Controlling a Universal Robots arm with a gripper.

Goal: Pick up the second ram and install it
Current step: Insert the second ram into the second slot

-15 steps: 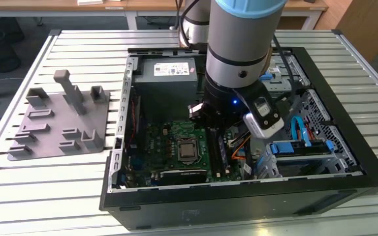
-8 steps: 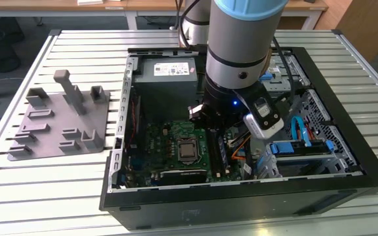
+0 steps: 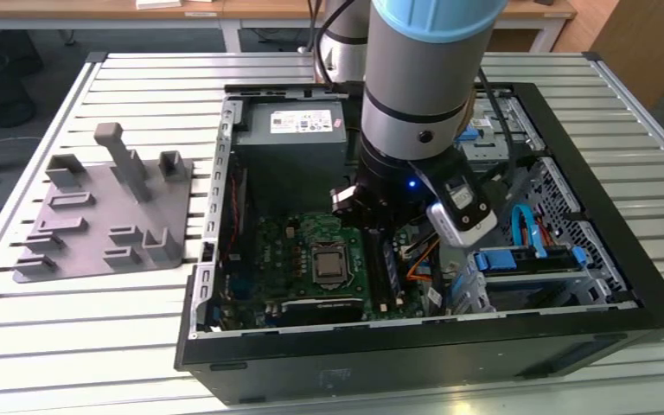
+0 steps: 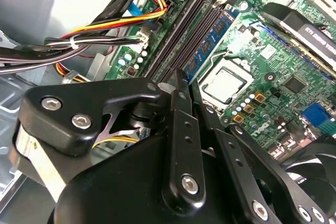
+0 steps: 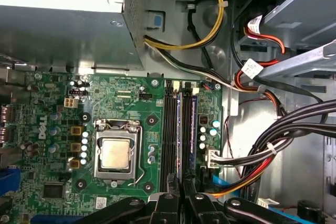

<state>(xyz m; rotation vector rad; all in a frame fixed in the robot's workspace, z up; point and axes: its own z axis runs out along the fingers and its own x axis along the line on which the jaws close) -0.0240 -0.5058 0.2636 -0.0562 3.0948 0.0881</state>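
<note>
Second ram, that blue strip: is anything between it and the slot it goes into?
Nothing visible does. The second ram is above the black sockets, held in the pincer. The cables lie off to one side.

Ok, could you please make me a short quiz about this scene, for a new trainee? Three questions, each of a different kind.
1. True or false: the grey tray lies inside the computer case.
2. Where is the blue ram strip? A) in the gripper, above the sockets; B) on the grey tray; C) outside the computer case.
3. Fill in: in the first wrist view, the gripper is nearest to the long black ____.

Key: 1 false; 2 A; 3 sockets.
</note>
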